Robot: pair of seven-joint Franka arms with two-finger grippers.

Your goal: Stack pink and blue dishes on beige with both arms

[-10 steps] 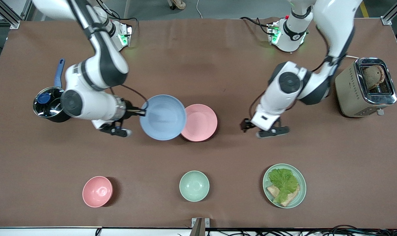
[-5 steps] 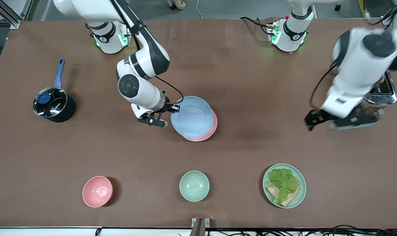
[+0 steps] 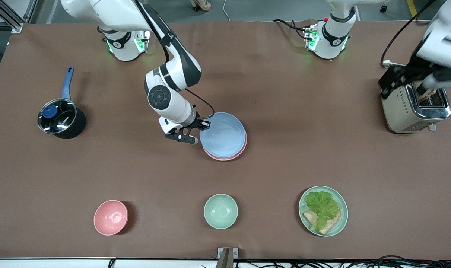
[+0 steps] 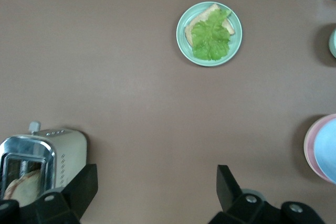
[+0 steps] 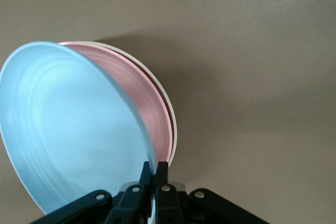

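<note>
The light blue plate [image 3: 222, 134] rests tilted on the pale pink plate [image 3: 229, 157] at the table's middle. My right gripper [image 3: 205, 124] is shut on the blue plate's rim, at the side toward the right arm's end. In the right wrist view the fingers [image 5: 154, 167] pinch the blue plate [image 5: 68, 129], which leans on the pink plate [image 5: 142, 93]. Under the pink plate a thin cream edge of the beige plate [image 5: 173, 129] shows. The front view hides the beige plate. My left gripper [image 3: 407, 82] hangs open and empty over the toaster [image 3: 415, 108], its fingers wide apart [image 4: 155, 187].
Along the table's edge nearest the front camera sit a pink bowl [image 3: 111, 217], a mint-green bowl [image 3: 220, 211] and a mint-green plate [image 3: 323, 210] with lettuce and toast. A black pot [image 3: 59, 119] with a blue handle stands toward the right arm's end.
The right gripper carried the blue plate over the pink plate and lowered it onto it. The left arm rose and swung away to above the toaster.
</note>
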